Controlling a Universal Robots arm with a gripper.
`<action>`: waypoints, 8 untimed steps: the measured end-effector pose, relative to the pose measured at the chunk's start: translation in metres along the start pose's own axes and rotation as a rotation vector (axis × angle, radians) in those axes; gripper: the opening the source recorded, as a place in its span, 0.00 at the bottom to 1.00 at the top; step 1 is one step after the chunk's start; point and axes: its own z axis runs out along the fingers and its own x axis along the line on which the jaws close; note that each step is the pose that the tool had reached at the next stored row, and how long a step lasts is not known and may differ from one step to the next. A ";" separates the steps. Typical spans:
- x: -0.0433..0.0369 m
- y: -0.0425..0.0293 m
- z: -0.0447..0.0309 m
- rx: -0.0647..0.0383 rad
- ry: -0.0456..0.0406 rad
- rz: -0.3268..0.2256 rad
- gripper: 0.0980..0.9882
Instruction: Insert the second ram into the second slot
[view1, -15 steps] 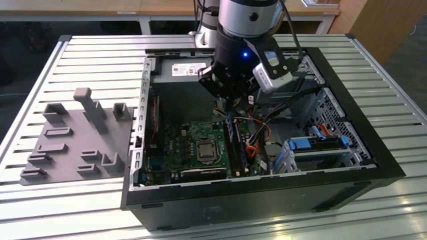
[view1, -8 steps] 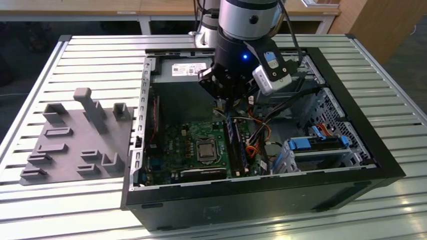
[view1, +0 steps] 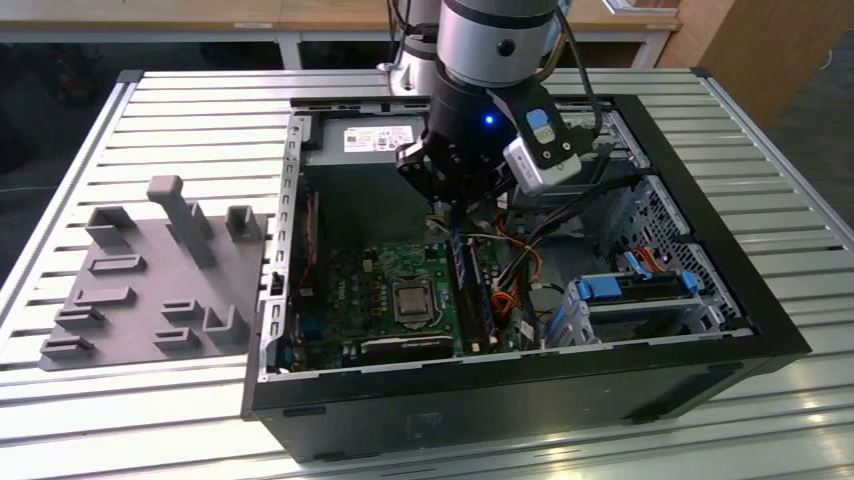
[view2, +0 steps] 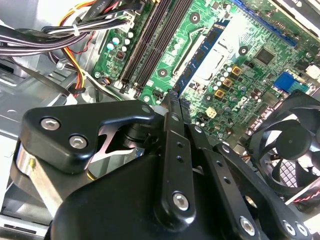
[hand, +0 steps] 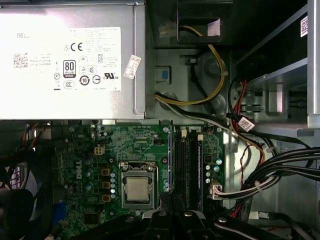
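1. Grips the second ram (view1: 467, 275) in the pincer (view1: 450, 218), clamped on it low inside the open computer case (view1: 534, 410), per the exterior view.
2. In the second wrist view, seen as a blue stick (view2: 202, 57) running out from the pincer (view2: 176, 100). In the first wrist view, seen edge-on (hand: 170, 160) between CPU socket (hand: 137, 189) and memory slots (hand: 186, 165).
3. Hemmed by cable bundles (hand: 285, 170) beyond the slots, with a fan (view2: 292, 145) close by.
4. Ringed by slatted worktop (view1: 174, 110) around the case, with a grey fixture plate (view1: 134, 300) at the exterior view's left.

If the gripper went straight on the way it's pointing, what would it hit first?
Probably the row of memory slots on the motherboard, beside the processor socket; the gripper points down at them. Which slot is unclear.
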 end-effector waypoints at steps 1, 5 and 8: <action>0.0000 0.0000 0.0003 0.000 -0.0001 0.000 0.02; -0.0002 -0.0008 0.0028 -0.004 -0.0020 -0.001 0.02; -0.0003 -0.0009 0.0044 -0.005 -0.0034 -0.008 0.02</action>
